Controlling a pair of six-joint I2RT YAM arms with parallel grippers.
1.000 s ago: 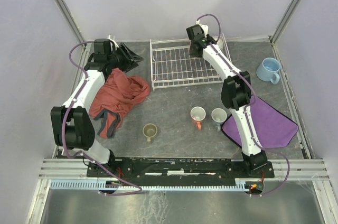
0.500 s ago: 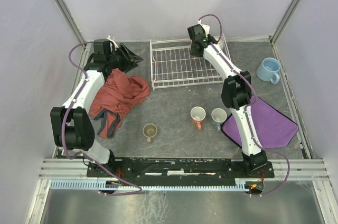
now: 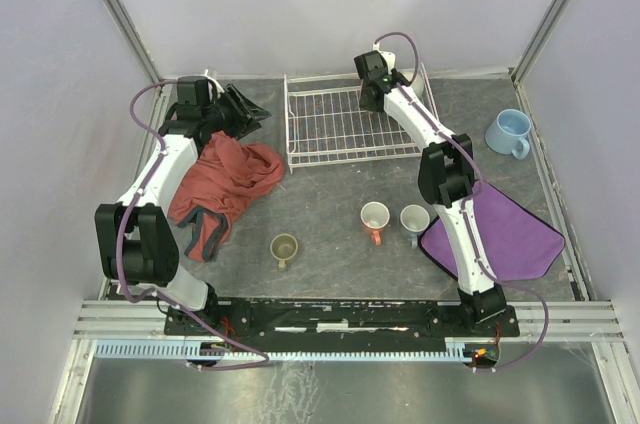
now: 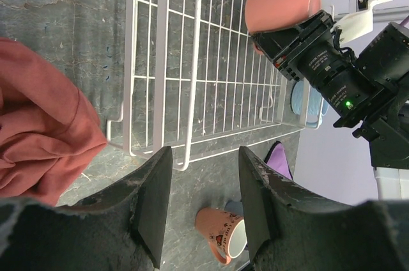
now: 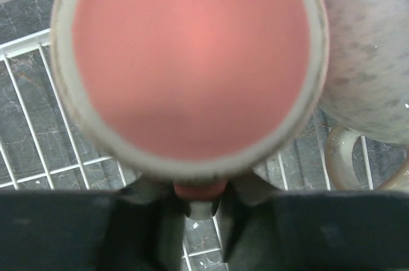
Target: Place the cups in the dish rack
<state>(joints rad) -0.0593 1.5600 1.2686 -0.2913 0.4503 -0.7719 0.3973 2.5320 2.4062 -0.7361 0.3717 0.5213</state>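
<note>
The white wire dish rack (image 3: 345, 129) stands at the back middle and also shows in the left wrist view (image 4: 192, 73). My right gripper (image 5: 199, 197) is opening around the handle of the salmon-orange cup (image 5: 192, 60), held over the rack's back right part. The cup also shows in the left wrist view (image 4: 281, 6). A cream cup (image 5: 367, 60) sits in the rack just right of it. My left gripper (image 4: 204, 201) is open and empty, left of the rack (image 3: 240, 109). On the table are the olive cup (image 3: 285, 247), the white-and-orange cup (image 3: 375, 216), the grey-blue cup (image 3: 414, 220) and the light blue cup (image 3: 510, 132).
A red cloth (image 3: 225, 184) lies crumpled left of the rack under my left arm. A purple cloth (image 3: 500, 234) lies at the right near my right arm's base. Walls close in the table at the back and both sides.
My right gripper with the salmon cup has lowered slightly toward the rack. The left arm has not moved.
</note>
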